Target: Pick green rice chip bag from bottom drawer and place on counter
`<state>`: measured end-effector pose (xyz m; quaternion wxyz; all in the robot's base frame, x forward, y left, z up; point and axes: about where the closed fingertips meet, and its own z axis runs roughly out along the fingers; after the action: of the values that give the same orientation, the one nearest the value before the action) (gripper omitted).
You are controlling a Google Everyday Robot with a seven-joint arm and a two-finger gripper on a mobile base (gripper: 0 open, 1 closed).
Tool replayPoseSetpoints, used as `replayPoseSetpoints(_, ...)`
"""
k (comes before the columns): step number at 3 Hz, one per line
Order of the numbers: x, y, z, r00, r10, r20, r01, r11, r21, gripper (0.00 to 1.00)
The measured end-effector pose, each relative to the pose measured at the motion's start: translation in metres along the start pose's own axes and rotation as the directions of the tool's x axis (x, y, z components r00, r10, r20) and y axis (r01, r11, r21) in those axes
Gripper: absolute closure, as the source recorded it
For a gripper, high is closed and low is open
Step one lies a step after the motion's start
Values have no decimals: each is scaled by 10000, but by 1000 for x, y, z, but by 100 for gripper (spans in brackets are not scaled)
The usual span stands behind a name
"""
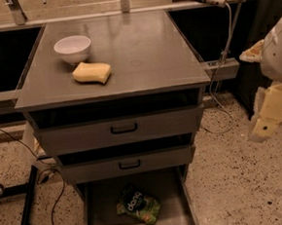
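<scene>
The green rice chip bag (138,205) lies flat on the floor of the open bottom drawer (103,222), its dark "dang" patch facing up. The counter (145,45) is the grey top of the cabinet above it. My gripper (261,127) hangs at the far right edge of the view, beside the cabinet higher than the counter top. It is well apart from the bag and holds nothing that I can see.
A white bowl (72,48) and a yellow sponge (92,72) sit on the counter's left half. Two grey drawers with black handles (124,129) (129,164) stand slightly open above the bottom drawer. Cables and a black stand leg (28,204) lie on the floor at left.
</scene>
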<state>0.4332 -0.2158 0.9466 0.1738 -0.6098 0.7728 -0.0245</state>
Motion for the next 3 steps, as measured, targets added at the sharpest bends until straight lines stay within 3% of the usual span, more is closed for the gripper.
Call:
replayPoseSetpoints(1,13,5,41,9994,199,300,-186,9989,-429,0)
replayPoseSetpoints(2,28,9,86,9957,-2,922,52,9985,-543,0)
replayPoseSetpoints(3,28,5,86,9948,-278,982,308,9991,-293,0)
